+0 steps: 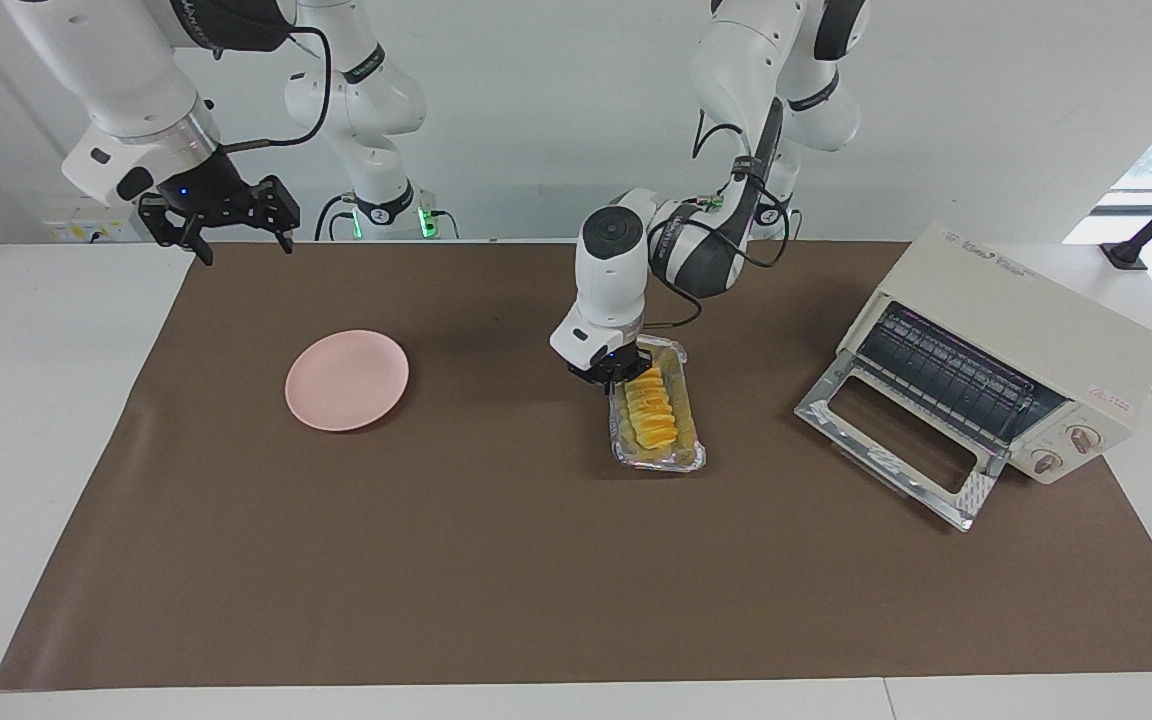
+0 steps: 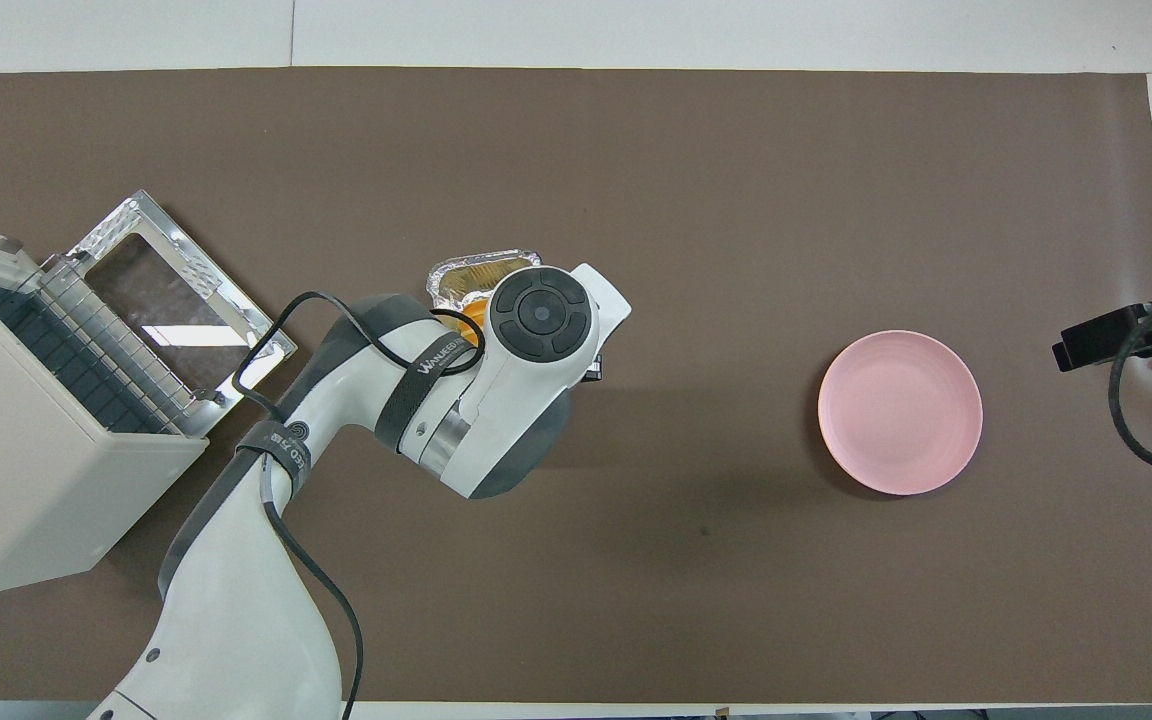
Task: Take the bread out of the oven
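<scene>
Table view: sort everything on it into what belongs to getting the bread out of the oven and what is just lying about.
Belongs to the job:
- bread, in the foil tray on the mat
- oven, door down
- left gripper, shut on the foil tray's rim

Just lying about:
- pink plate, bare, toward the right arm's end
- right gripper, open, waiting over the table edge

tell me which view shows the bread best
The facing view: the bread lies fully visible in the foil tray beside the left gripper. Overhead, the left arm covers all but a sliver of it.
</scene>
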You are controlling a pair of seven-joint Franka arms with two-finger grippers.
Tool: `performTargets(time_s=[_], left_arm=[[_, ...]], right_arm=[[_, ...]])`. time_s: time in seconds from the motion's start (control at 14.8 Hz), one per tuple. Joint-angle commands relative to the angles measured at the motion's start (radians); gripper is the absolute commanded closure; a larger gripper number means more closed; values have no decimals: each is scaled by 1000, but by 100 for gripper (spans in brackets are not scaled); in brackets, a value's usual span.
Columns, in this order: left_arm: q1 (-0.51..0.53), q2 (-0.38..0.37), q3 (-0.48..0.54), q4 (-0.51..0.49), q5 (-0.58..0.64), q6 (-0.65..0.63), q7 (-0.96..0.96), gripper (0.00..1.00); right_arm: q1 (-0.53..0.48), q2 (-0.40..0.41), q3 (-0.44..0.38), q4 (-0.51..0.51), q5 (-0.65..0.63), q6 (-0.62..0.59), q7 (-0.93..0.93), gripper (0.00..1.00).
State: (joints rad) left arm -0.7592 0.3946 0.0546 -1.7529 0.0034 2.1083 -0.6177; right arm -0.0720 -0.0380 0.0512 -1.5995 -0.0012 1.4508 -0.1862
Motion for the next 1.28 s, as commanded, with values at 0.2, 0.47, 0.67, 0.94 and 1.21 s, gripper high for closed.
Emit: performTargets(time_s=[0.2,0.47,0.67,0.94,1.21], left_arm=[[20,-52,17,-23,-19,4,21,0],[174,-150,22,-4,-19,-71,27,0],[323,-206,21,21,-19,-148,73,0],[544,-308,19,41,-20,-342,345,0],[601,-410,27,21,-19,-536,495,0]], right_arm=[[-12,-3,10,-7,12,-23,-24,0],[-12,-8,16,-7,12,-35,-25,0],[-14,-13,16,-5,12,-32,-30,0],[-12,-22,18,-19,20,-58,-25,0],[62,-43,24,-92,21,76,94,0]])
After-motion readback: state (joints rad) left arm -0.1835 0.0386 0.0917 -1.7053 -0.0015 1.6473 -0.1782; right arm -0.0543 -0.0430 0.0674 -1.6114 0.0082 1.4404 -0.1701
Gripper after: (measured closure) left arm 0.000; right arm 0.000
